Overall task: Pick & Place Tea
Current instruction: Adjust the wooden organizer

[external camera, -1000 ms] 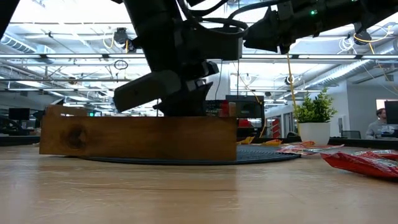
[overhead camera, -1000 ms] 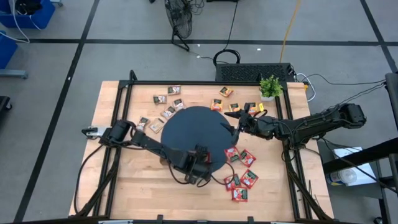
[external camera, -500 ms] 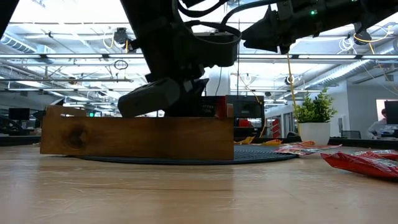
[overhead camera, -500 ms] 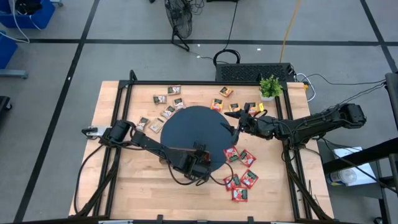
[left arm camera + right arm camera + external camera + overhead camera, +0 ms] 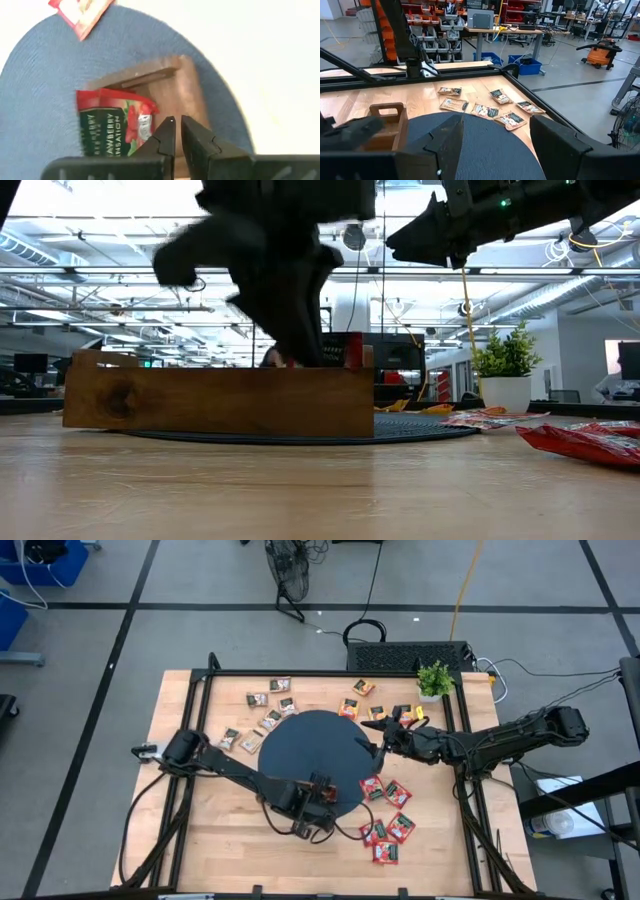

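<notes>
My left gripper (image 5: 316, 804) (image 5: 177, 122) hangs over the right end of the wooden tray (image 5: 220, 400) (image 5: 175, 82), fingers pointing down and open by only a narrow gap. A red tea sachet (image 5: 112, 127) sits in the tray's end compartment beside the fingers, its top edge (image 5: 355, 350) showing above the tray wall. Other red sachets (image 5: 388, 812) lie on the table right of the round dark mat (image 5: 315, 745). Orange ones (image 5: 352, 705) and brown-and-white ones (image 5: 268, 712) lie beyond it. My right gripper (image 5: 386, 740) (image 5: 495, 150) hovers open over the mat's right edge.
A small potted plant (image 5: 434, 680) (image 5: 505, 370) stands at the far right corner of the table. The tray sits on the mat's near part, mostly hidden under my left arm in the high view. A black frame rail (image 5: 200, 740) runs along the table's sides.
My left gripper has risen out of the tray and tipped from a slant to pointing steeply down; it is blurred in the low view. The red sachet has stayed in the tray. My right arm has kept still.
</notes>
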